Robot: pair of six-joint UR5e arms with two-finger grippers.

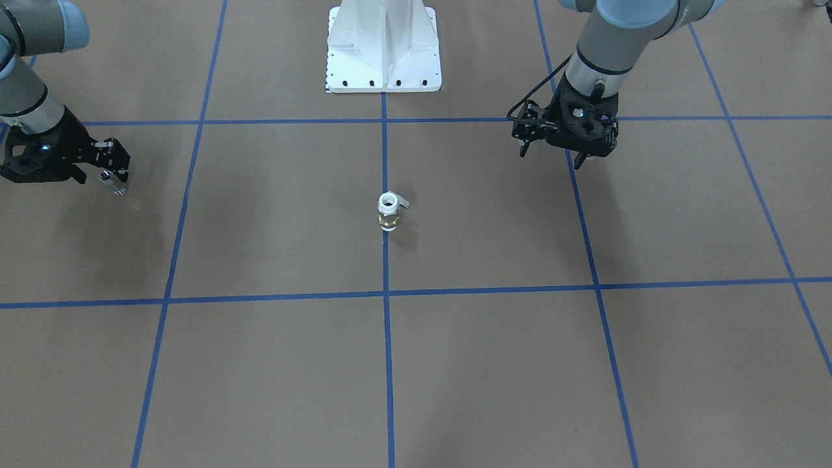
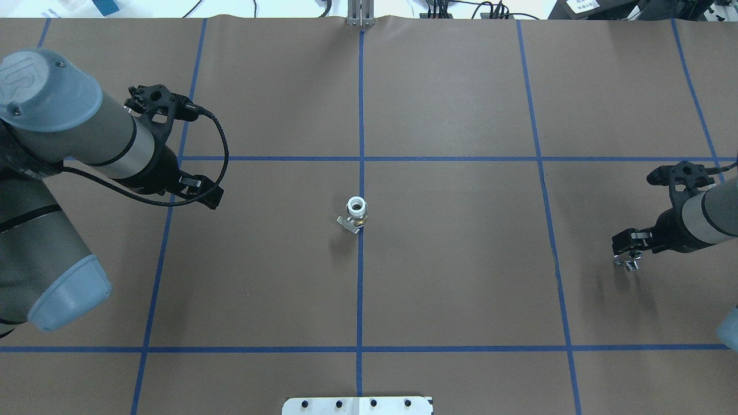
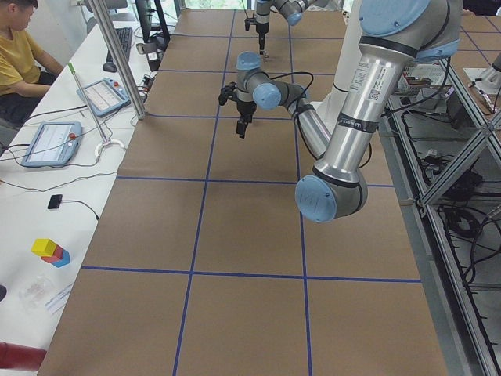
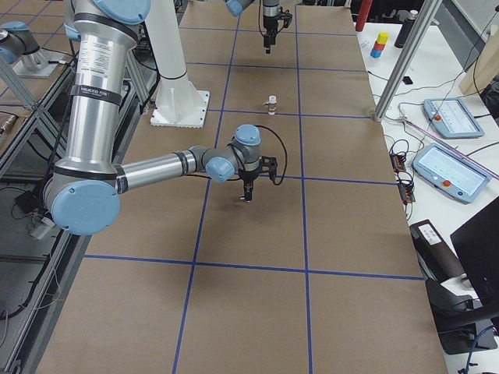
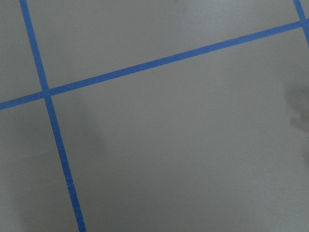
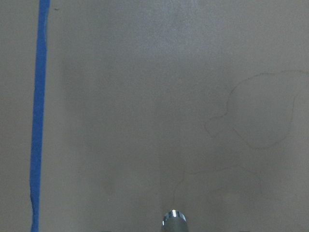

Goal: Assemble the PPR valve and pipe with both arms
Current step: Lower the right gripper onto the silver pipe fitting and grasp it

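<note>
**Valve upright at mid-table, pipe not yet gripped at the right**

We see the PPR valve (image 2: pixel 357 212) standing upright on the brown table (image 2: pixel 461 259). It sits on the central blue tape line (image 2: pixel 360 115), with its white open end facing up and its brass band below that. In the overhead view its small grey tab points to about 7 o'clock. Nothing touches the valve.

At about 3 o'clock from the valve in that view, and well apart from it, the right gripper (image 2: pixel 628 255) is still open above the pipe (image 2: pixel 630 263). The silver stub rests on the table below the fingers. The right wrist view shows only the pipe's shiny rounded tip, at 6 o'clock in its frame.

At about 9 to 10 o'clock from the valve, also well apart, the left gripper (image 2: pixel 203 193) hovers with its jaws apart, holding nothing. The left wrist view shows only the table and tape.

At 6 o'clock from the valve lies the white base plate (image 2: pixel 357 405).

As for writing, the light-blue joint cap (image 2: pixel 46 86) of the left arm (image 2: pixel 109 144) bears raised letters that we read as "UR". The dark lettering on the arm tubes in the side views is too small for us to read.
</note>
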